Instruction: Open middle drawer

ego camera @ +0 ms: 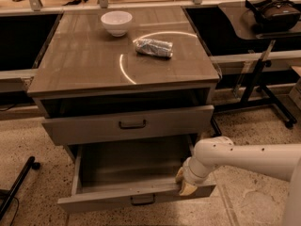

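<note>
In the single camera view we see the gripper (187, 185) low at the right, resting on the top edge of the middle drawer (103, 200) at the right-hand end of its front, well apart from that drawer's small dark handle (142, 200). We cannot tell whether the gripper is clamped on that edge or only hooked over it. We judge it sits there because the rim gives a plain purchase for drawing the front outward along its runners. The white arm (254, 157) reaches in from the right, which keeps it clear of the drawer's path. The middle drawer stands far out from the cabinet with its bare inside showing, so we judge the opening nearly or wholly done. Above it one more drawer (84, 126) stands just a little out, with its own handle (132, 124). That makes two drawer fronts and two handles in sight. On the table (80, 65) we count one white bowl (116, 22) and one crumpled silvery packet (154, 47), near each other but apart.
</note>
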